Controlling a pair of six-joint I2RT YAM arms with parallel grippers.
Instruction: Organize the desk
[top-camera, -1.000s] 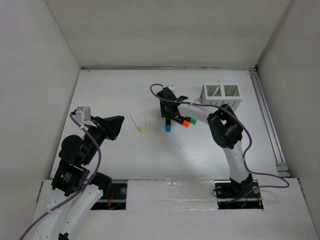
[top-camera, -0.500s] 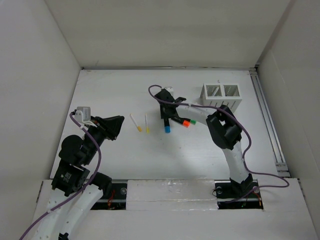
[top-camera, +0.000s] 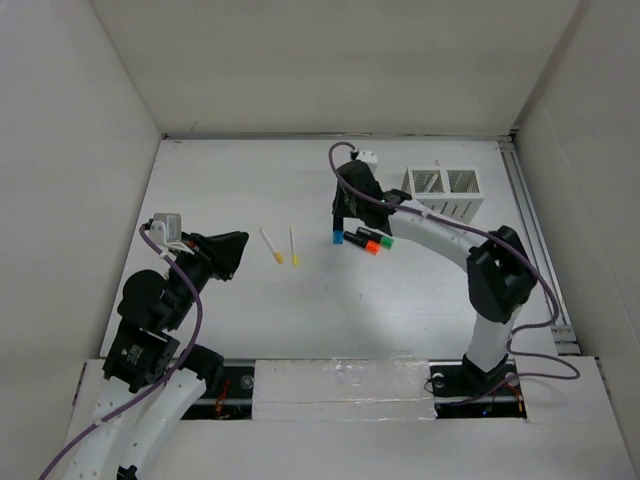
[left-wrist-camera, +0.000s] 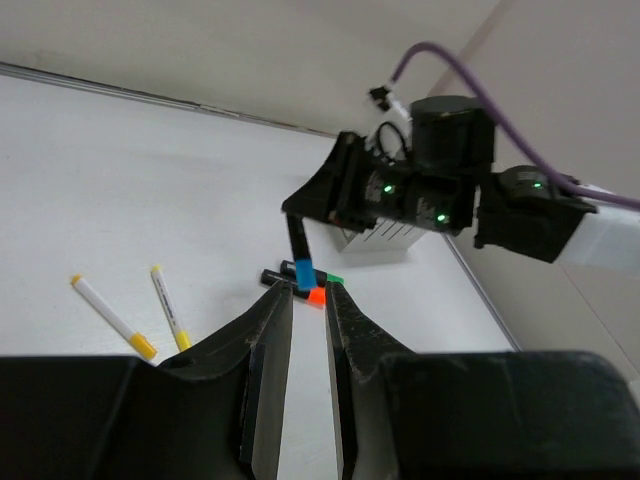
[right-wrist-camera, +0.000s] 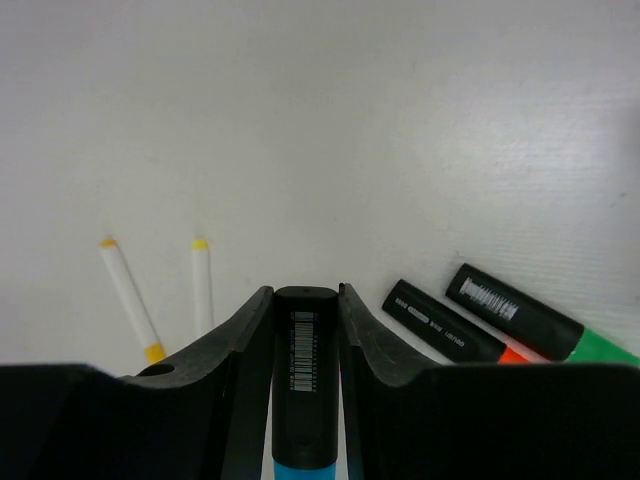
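Note:
On the white desk (top-camera: 300, 310), my right gripper (top-camera: 341, 222) is shut on a black marker with a blue cap (top-camera: 337, 238), holding it off the surface with the cap down. In the right wrist view the marker's barrel (right-wrist-camera: 305, 390) fills the space between the jaws of that gripper (right-wrist-camera: 305, 292). Two more black markers lie just beside it, one orange-capped (top-camera: 371, 245) and one green-capped (top-camera: 384, 241). My left gripper (top-camera: 235, 255) hangs at the left, away from them. Its jaws (left-wrist-camera: 308, 288) stand a narrow gap apart with nothing between.
Two thin white pens with yellow caps (top-camera: 271, 245) (top-camera: 294, 247) lie between the arms. A white slotted two-compartment box (top-camera: 443, 190) stands at the back right, just right of my right gripper. A metal rail (top-camera: 535, 245) runs along the desk's right edge.
My right gripper closed on the blue-capped marker and lifted it straight up. The left arm has not moved.

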